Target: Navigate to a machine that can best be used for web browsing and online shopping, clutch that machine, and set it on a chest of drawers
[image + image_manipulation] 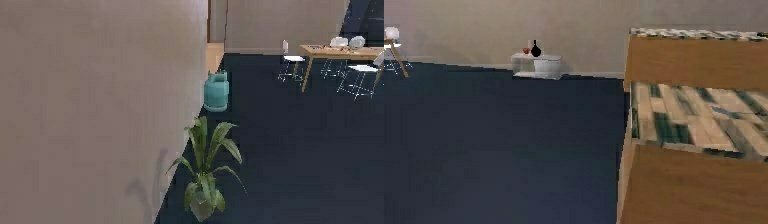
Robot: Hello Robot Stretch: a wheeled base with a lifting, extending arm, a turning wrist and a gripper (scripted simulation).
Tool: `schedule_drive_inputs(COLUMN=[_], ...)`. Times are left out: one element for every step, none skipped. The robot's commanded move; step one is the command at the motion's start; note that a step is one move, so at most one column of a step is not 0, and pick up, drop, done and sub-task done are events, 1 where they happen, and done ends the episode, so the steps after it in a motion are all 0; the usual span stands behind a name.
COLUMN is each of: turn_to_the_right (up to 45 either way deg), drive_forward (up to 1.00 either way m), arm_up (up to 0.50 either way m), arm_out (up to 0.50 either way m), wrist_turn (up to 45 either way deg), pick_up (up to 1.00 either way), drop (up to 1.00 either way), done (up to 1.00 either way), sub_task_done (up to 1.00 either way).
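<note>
At the forward view's far right stands a wooden table [340, 52] with a few pale, rounded things [348, 42] on its top; they are too small to name. In the arm side view a low white stand [547, 66] sits against the back wall, with a dark vase [535, 48] on top of it. A large wooden-sided piece of furniture [694, 110] with a checked green and cream cover takes up the arm side view's right.
A beige wall [90, 100] spans the forward view's left, with a potted plant [207, 165] at its near corner and a teal gas cylinder [216, 92] farther along. White chairs [291, 62] ring the table. Another white chair [394, 45] stands at the arm side view's left edge. The floor is dark blue.
</note>
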Motion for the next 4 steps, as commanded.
schedule_drive_inputs(turn_to_the_right=[27.0,0.0,18.0,0.0], drive_forward=[0.00,0.05,0.00,1.00], arm_up=[0.00,0.00,0.00,0.00], arm_out=[0.00,0.00,0.00,0.00], wrist_turn=[0.0,0.0,0.0,0.0], pick_up=[0.00,0.00,0.00,0.00], drop=[0.00,0.00,0.00,0.00], done=[0.00,0.00,0.00,0.00], sub_task_done=[0.00,0.00,0.00,0.00])
